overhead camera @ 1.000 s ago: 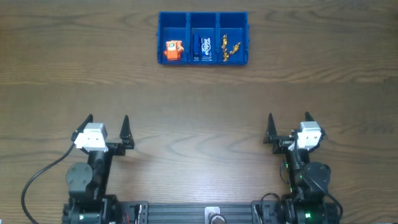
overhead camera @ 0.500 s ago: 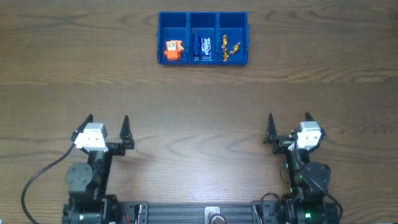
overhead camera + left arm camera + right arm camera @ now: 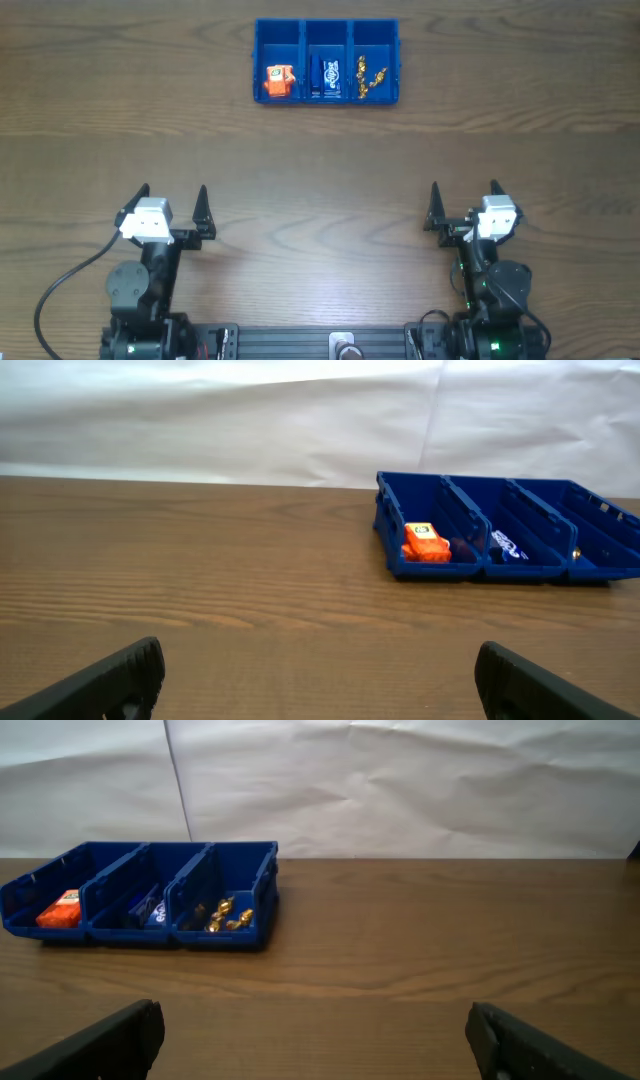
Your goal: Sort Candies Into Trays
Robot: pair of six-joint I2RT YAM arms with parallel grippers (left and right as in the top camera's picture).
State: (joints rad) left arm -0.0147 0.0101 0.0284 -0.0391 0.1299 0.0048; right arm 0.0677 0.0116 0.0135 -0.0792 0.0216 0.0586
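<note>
A blue three-bin tray (image 3: 258, 60) sits at 12 o'clock on the wooden counter (image 3: 320, 180). Its 9 o'clock bin holds an orange candy (image 3: 279, 81), the middle a blue candy (image 3: 331, 76), and the 3 o'clock bin gold candies (image 3: 368, 76). The left pincer (image 3: 173, 190) at 7 o'clock and the right pincer (image 3: 464, 186) at 5 o'clock both gape wide, holding nothing.

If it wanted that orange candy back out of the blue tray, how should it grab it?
Probably from straight above, pinching the orange candy across its sides. It lies flat in the left compartment of the blue tray, close to the near wall, so the walls block a sideways approach.
</note>
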